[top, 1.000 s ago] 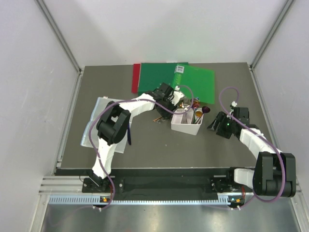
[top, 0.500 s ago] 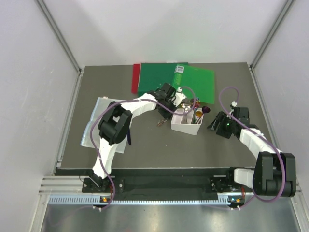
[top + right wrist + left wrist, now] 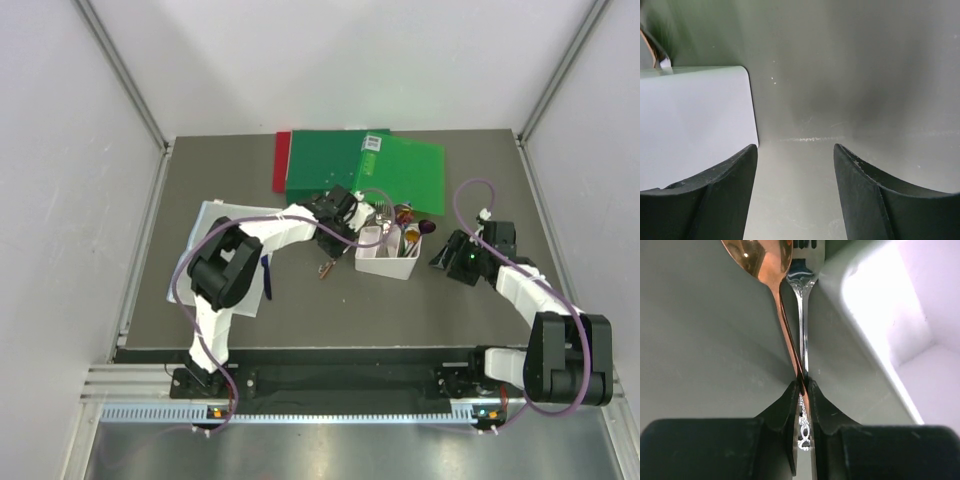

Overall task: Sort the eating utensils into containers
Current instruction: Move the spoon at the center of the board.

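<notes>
Copper-coloured polished metal spoon (image 3: 760,257) and slim silver fork with an embossed handle (image 3: 802,315) are pinched together by their handles between the clenched jaws of the left gripper (image 3: 803,387). Both long axes run out ahead of the jaws, bowl and tines farthest away. A smooth white plastic bin (image 3: 880,315) is seen right of those jaws. The right gripper (image 3: 795,165) is held spread over the matte grey table (image 3: 850,75), the bin's rounded corner beside its left jaw.

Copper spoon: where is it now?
Left wrist view, centre: the copper spoon has its handle end in the left pincer alongside a silver fork, just left of the white bin.
</notes>
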{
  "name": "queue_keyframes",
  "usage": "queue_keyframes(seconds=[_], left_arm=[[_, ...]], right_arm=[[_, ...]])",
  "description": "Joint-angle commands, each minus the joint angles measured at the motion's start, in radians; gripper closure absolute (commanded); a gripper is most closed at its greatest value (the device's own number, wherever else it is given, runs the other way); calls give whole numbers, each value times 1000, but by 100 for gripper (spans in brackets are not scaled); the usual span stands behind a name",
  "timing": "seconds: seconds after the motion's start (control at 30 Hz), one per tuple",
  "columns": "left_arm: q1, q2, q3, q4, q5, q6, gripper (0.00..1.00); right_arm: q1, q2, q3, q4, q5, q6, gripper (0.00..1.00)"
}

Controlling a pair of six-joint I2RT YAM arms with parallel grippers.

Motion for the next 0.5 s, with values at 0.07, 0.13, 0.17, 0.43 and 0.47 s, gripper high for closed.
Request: queue_keyframes(seconds=[0.07,0.13,0.17,0.43,0.47], left_arm=[[-8,-54,-179,-202,-53,-146,90],[-8,-75,-208,-237,-68,-176,91],[-10,-95,-219,-251,-71,-187,91],[-51,-247,-340,-230,-151,-336,62],[-53,-303,-348,-214,-166,-339,60]], right_arm=[[-16,-7,31,26,-2,-2,37],[-16,-6,31,26,-2,-4,37],[-16,-3,31,26,-2,-2,37],[-16,10,30,40,-11,4,38],[-16,8,30,40,-10,2,38]])
